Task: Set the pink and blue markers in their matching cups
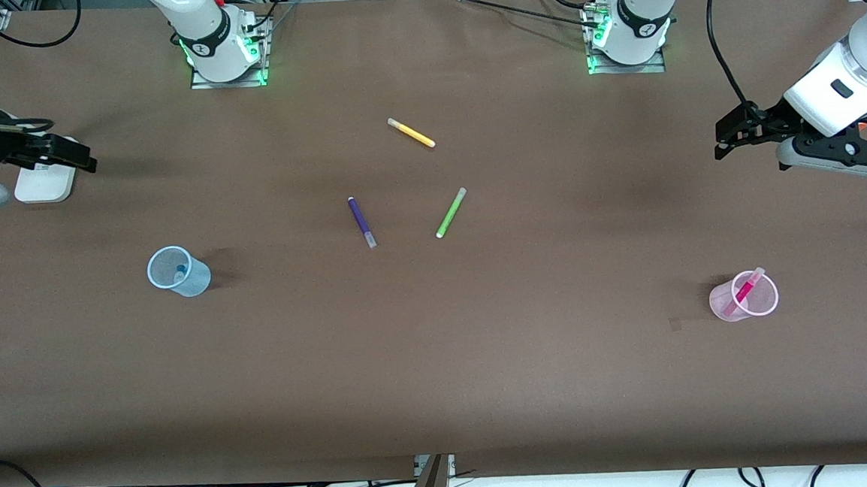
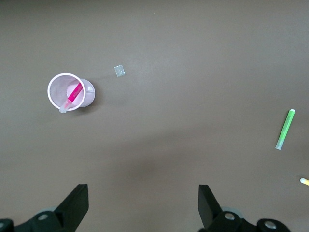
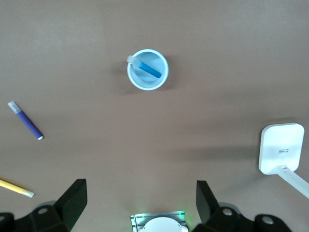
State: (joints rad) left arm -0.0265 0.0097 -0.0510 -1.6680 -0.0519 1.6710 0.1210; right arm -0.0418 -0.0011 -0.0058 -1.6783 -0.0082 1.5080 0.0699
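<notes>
Brown paper covers the table [image 1: 441, 363]. We note the pink cup [image 1: 744, 297] upright toward the left arm's end, nearer the front camera than the loose markers; the pink marker [image 1: 746, 289] stands tilted inside it, cap over the rim. In the left wrist view the same cup [image 2: 71, 92] and marker [image 2: 72, 96] show from above. Toward the right arm's end we find the blue cup [image 1: 178, 271] with the blue marker [image 1: 179, 272] in it, seen more clearly in the right wrist view, cup [image 3: 147, 69] and marker [image 3: 145, 66] leaning across it.

Mid-table lie the purple marker [image 1: 361, 221], the green marker [image 1: 450, 212] beside it, and the yellow marker [image 1: 411, 133] farther from the front camera, all apart from one another.

We see the left gripper [image 1: 724, 139] waiting in the air over bare table at its end, fingers [image 2: 77, 203] apart, holding nothing. The right gripper [image 1: 78, 156] is moving by a white block [image 1: 43, 181] on the table, fingers [image 3: 75, 198] apart too, empty.
</notes>
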